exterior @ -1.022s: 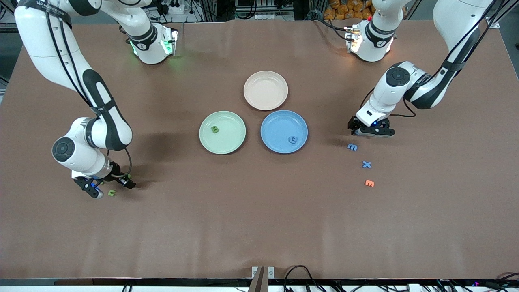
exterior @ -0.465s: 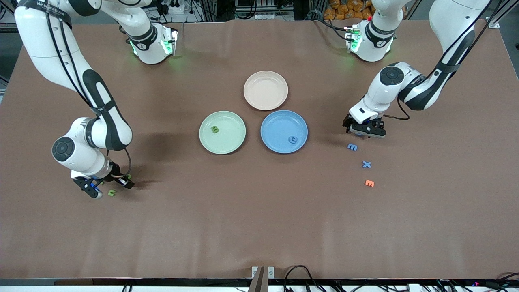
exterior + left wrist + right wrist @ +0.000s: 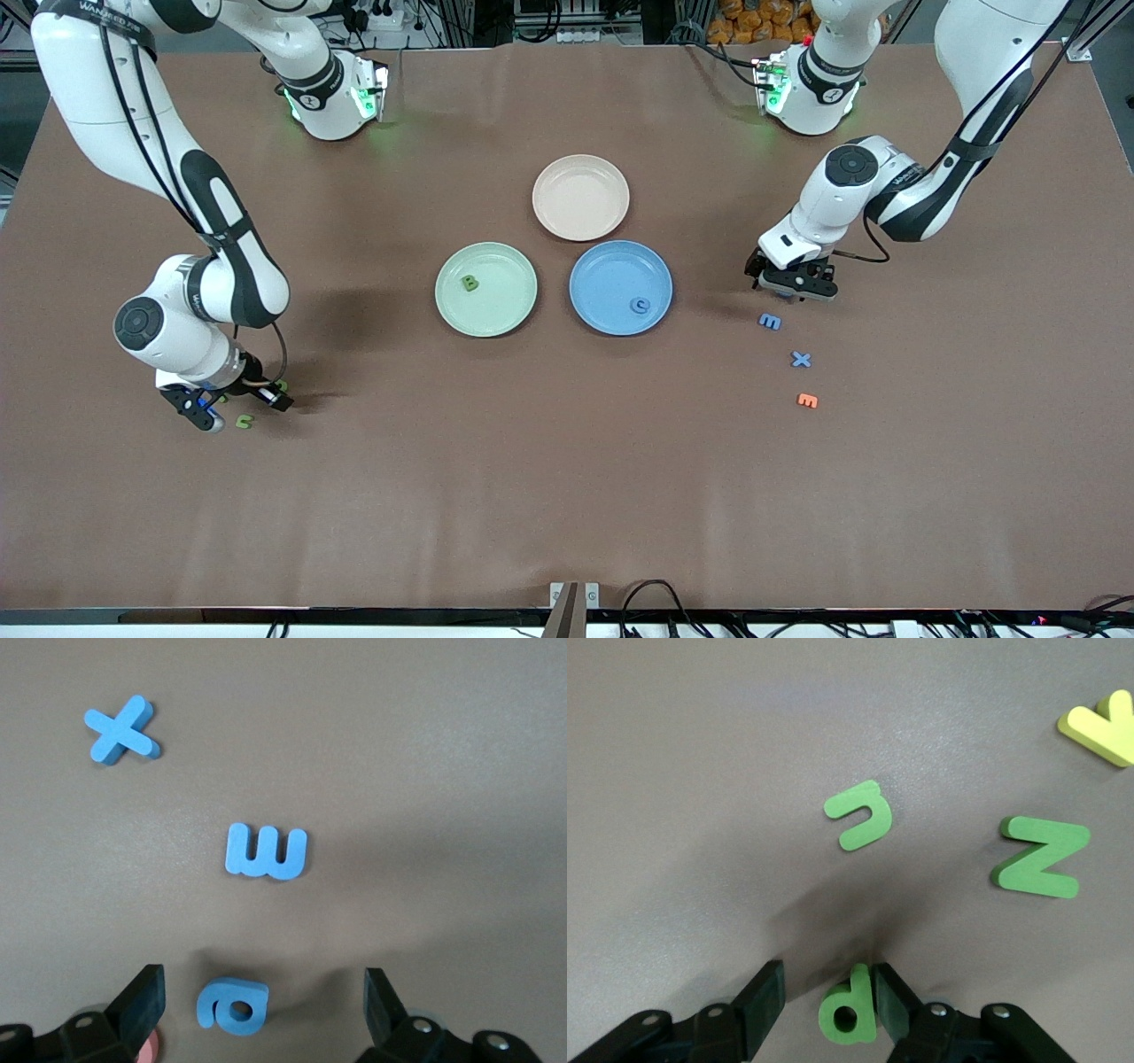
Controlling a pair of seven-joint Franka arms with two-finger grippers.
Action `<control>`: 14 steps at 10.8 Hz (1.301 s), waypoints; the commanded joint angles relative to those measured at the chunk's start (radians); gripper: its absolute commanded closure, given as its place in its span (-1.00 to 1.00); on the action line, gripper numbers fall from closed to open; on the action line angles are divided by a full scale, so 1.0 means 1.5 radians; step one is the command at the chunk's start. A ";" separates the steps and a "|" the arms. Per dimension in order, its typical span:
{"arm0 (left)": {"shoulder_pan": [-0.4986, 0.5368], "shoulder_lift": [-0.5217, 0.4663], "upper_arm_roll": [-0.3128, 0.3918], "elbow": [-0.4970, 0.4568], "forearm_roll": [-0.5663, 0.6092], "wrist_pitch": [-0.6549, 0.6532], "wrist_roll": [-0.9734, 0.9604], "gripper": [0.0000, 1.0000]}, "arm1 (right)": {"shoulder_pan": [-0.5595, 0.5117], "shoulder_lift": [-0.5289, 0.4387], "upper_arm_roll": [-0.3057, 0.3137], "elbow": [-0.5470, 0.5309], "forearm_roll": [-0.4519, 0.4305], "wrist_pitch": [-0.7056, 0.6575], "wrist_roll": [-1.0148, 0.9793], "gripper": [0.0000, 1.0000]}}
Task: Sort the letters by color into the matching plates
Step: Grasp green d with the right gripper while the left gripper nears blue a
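Low over the table at the right arm's end, my right gripper (image 3: 237, 406) (image 3: 826, 983) is open, jaws narrowed around the green P (image 3: 850, 1014); one finger touches it, the other stands apart. Green U (image 3: 244, 422) (image 3: 860, 814) and green N (image 3: 1041, 857) lie beside it. My left gripper (image 3: 793, 285) (image 3: 266, 988) is wide open, low over the blue a (image 3: 233, 1005), which lies between its fingers untouched. Blue m (image 3: 770, 322) (image 3: 266, 850) and blue X (image 3: 801, 359) (image 3: 122, 729) lie nearer the camera. The green plate (image 3: 500, 310) holds a green B (image 3: 470, 283); the blue plate (image 3: 602, 270) holds a blue C (image 3: 640, 306).
A beige-pink plate (image 3: 580, 197) sits farther from the camera, touching the gap between the two plates. An orange letter (image 3: 807, 400) lies nearer than the X. A yellow letter (image 3: 1103, 728) lies by the N. Something pink (image 3: 151, 1050) peeks past a left finger.
The right gripper's fingers have drawn in around the green P. The left gripper has shifted slightly toward the plates, staying wide open over the blue a.
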 commanded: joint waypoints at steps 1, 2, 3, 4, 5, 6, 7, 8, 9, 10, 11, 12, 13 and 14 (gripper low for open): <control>0.002 0.005 -0.001 0.010 0.019 0.004 0.000 -0.98 | 0.001 -0.023 0.000 -0.050 0.005 0.004 -0.005 -0.01; 0.002 0.006 -0.001 0.011 0.019 0.004 -0.001 -0.98 | 0.002 -0.026 0.000 -0.054 0.005 0.004 -0.005 -0.01; 0.002 0.005 -0.002 0.011 0.019 0.004 -0.002 -0.98 | 0.002 -0.026 0.000 -0.056 0.005 0.004 -0.005 -0.02; -0.004 0.006 -0.002 0.016 0.018 0.004 -0.004 -0.98 | 0.003 -0.026 0.000 -0.057 0.005 0.004 -0.005 -0.01; -0.014 0.005 -0.002 0.019 0.018 0.004 -0.005 -0.95 | 0.002 -0.026 0.000 -0.058 0.005 0.005 -0.005 -0.01; -0.016 0.005 -0.003 0.020 0.018 0.004 -0.004 -0.95 | 0.002 -0.025 0.000 -0.056 0.005 0.005 -0.005 0.02; -0.017 0.005 -0.003 0.020 0.018 0.004 -0.001 -0.95 | 0.001 -0.025 0.000 -0.056 0.005 0.012 -0.005 0.15; -0.020 0.005 -0.003 0.020 0.018 0.004 0.000 -0.95 | 0.001 -0.023 0.000 -0.056 0.005 0.016 -0.005 0.23; -0.022 0.006 -0.003 0.019 0.018 0.004 0.000 -0.95 | 0.001 -0.022 0.000 -0.054 0.005 0.016 -0.005 0.28; -0.022 0.006 -0.003 0.018 0.018 0.004 0.000 -0.95 | 0.001 -0.021 0.000 -0.054 0.005 0.016 -0.005 0.29; -0.022 0.006 -0.003 0.018 0.018 0.004 0.001 -0.96 | 0.001 -0.022 0.000 -0.053 0.006 0.016 -0.005 0.35; -0.022 0.006 -0.003 0.017 0.018 0.004 0.003 -0.96 | 0.001 -0.022 0.000 -0.052 0.006 0.016 -0.005 0.36; -0.022 0.006 -0.003 0.017 0.018 0.004 0.004 -0.96 | 0.001 -0.022 0.000 -0.051 0.006 0.016 -0.006 0.36; -0.022 0.006 -0.003 0.018 0.018 0.004 0.004 -0.96 | 0.000 -0.026 0.000 -0.051 0.006 0.015 -0.006 0.39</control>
